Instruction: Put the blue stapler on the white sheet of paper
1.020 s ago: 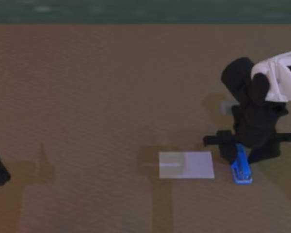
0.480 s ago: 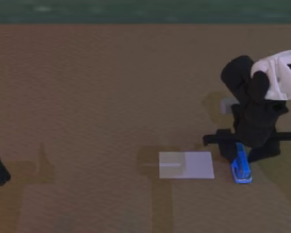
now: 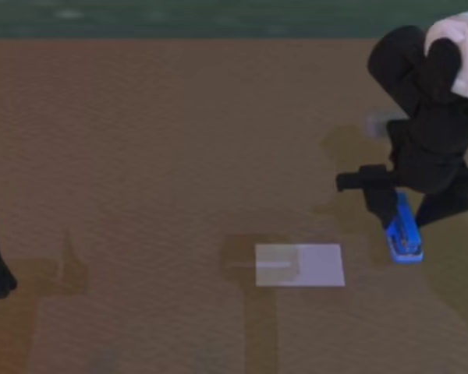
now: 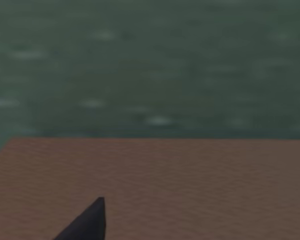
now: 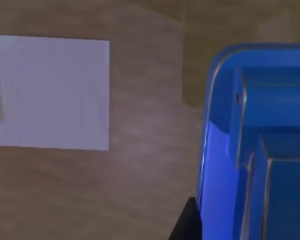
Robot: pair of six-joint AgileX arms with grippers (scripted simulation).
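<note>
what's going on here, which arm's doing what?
The right gripper is shut on the blue stapler and holds it above the table, near the top view's right side. The white sheet of paper lies flat to the stapler's left with nothing on it, so the placing is not yet done. The left arm sits parked at the table's left edge.

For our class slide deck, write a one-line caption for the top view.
Right gripper holds the blue stapler above the table, right of the white sheet of paper.
</note>
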